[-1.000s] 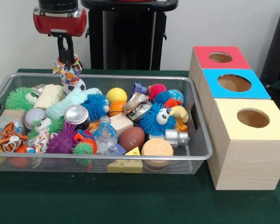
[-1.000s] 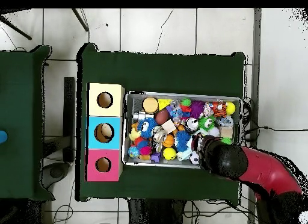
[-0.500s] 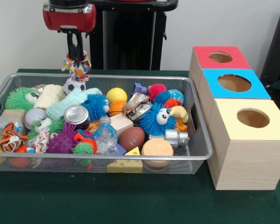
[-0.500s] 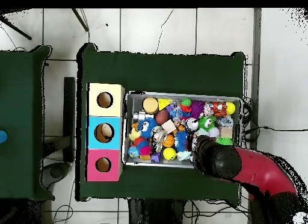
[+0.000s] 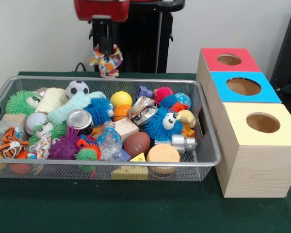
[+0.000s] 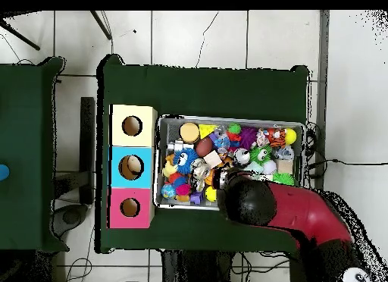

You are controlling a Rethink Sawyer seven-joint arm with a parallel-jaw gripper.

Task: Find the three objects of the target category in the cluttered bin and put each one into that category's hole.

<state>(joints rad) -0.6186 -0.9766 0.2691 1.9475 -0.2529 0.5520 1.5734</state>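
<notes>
A small patterned cloth toy (image 5: 106, 61) is held clamped between the jaws of the gripper (image 5: 105, 49), hanging in the air above the far rim of the wire bin (image 5: 206, 127), left of its middle in the front view. It is clear of the bin's contents and touches nothing below. In the overhead view the arm (image 6: 303, 218) covers that edge of the bin, so the toy cannot be made out there.

To the right of the bin stand three boxes in a row: the red box (image 5: 229, 59) farthest, the blue box (image 5: 244, 86) in the middle, the yellow box (image 5: 262, 124) nearest. Each has a round hole on top. The toy is well apart from all three, so a carry to the right is judged to remain before any release.

Which hole is meant cannot be told from the pictures. A pale shape can be seen inside the blue box's hole from above, but whether it is a delivered object is not clear. The bin is seen to be crowded with balls, fuzzy toys, a can (image 5: 80, 120) and blocks. At best one object is lifted out and not yet dropped; further searching is judged to be left.
</notes>
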